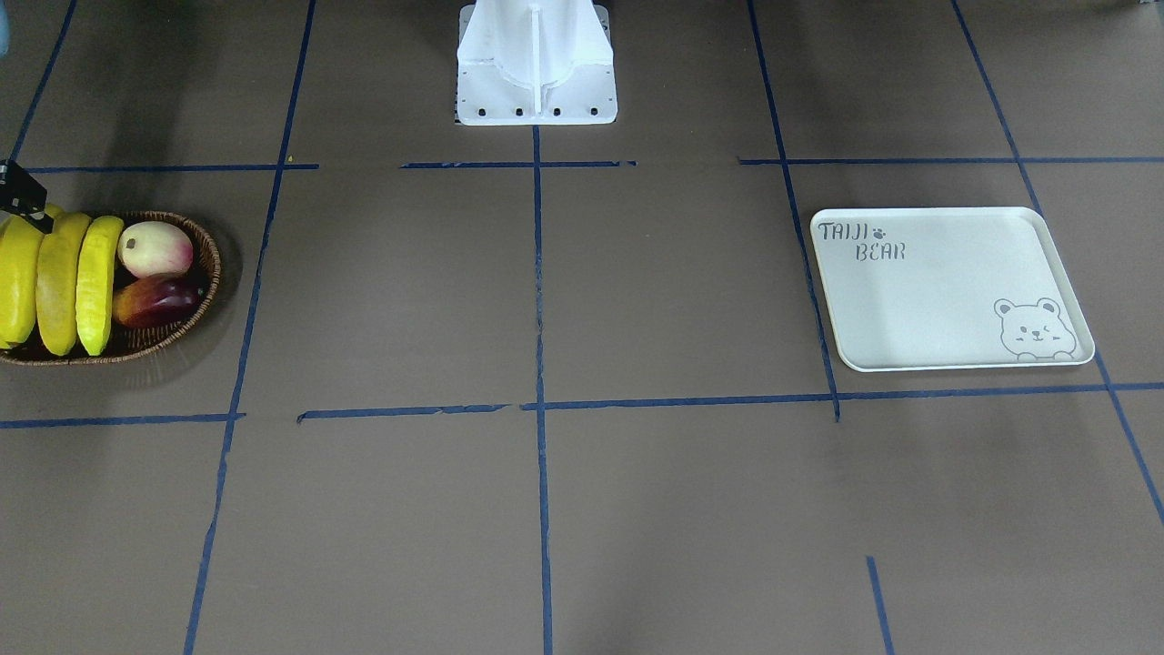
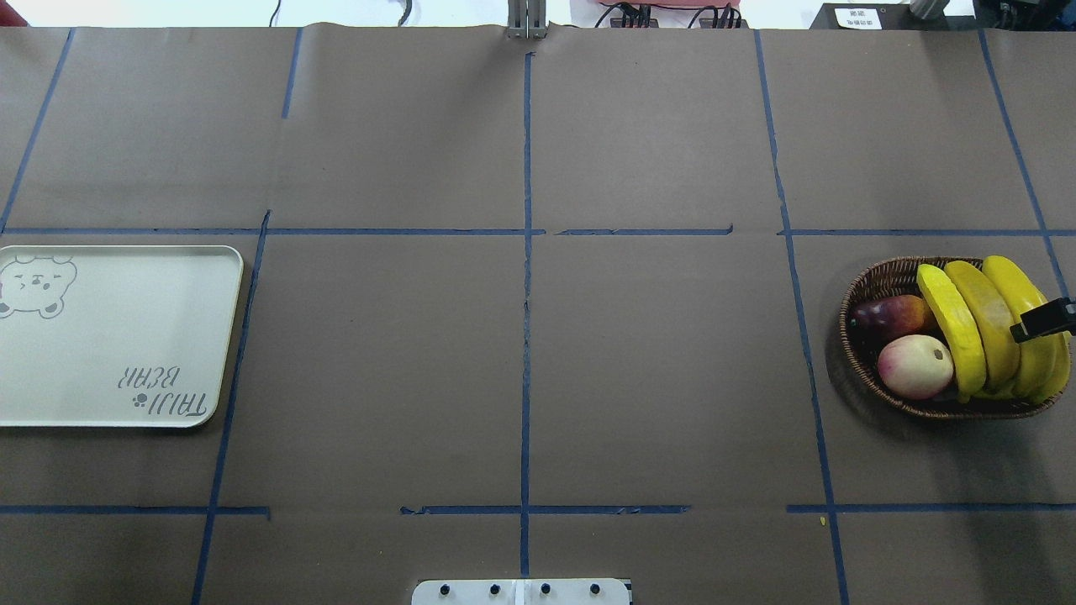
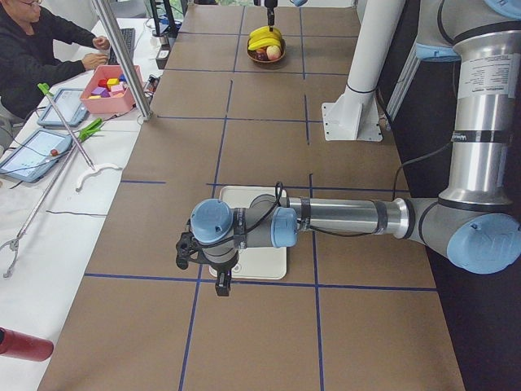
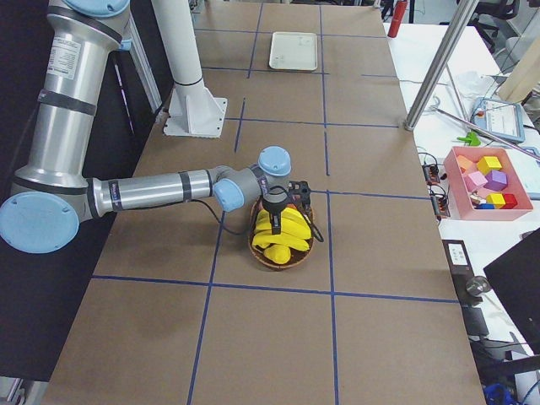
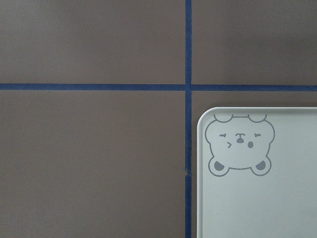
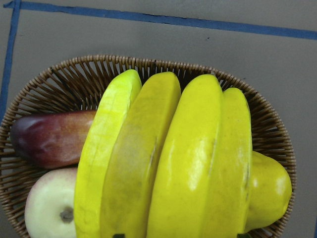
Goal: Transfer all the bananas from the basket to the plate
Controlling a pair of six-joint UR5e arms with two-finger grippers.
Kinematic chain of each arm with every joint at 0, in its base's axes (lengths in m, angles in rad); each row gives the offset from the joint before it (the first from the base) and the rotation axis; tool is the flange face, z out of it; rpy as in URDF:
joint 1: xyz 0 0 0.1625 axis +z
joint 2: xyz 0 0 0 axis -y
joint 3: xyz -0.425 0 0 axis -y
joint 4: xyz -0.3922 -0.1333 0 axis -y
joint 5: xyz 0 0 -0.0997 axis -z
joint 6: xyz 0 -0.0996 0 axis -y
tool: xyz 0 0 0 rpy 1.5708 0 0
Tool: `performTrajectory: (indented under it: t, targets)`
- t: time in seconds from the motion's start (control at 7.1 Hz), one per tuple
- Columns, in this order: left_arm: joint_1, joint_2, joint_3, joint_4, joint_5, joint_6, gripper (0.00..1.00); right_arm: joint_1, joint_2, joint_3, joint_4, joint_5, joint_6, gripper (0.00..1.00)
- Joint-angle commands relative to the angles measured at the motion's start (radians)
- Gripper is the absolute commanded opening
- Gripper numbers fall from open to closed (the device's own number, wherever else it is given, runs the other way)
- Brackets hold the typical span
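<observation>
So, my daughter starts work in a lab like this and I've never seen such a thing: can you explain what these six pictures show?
It is one robot with two metal arms at a brown table. Four pictures come from fixed cameras: across the table, above from behind, and one at each end. Two come from cameras on the wrists. The right gripper hangs over a wicker basket holding four bananas and three other fruits; its jaws look open, gripping nothing. The left gripper hangs near an edge of the white bear plate, which is bare; I cannot tell whether it is open. The bananas are meant to go onto that plate.
</observation>
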Motion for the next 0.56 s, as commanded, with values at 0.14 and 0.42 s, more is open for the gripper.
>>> performTrajectory:
  t: [0.14, 0.42]
  targets:
    - [0.000, -0.001, 0.002, 0.000, 0.000, 0.000, 1.00, -0.003, -0.005, -0.001, 0.002, -0.001, -0.001, 0.57]
    - [0.000, -0.002, 0.002, 0.000, 0.000, 0.000, 1.00, -0.003, -0.008, -0.001, 0.005, -0.004, -0.002, 0.48]
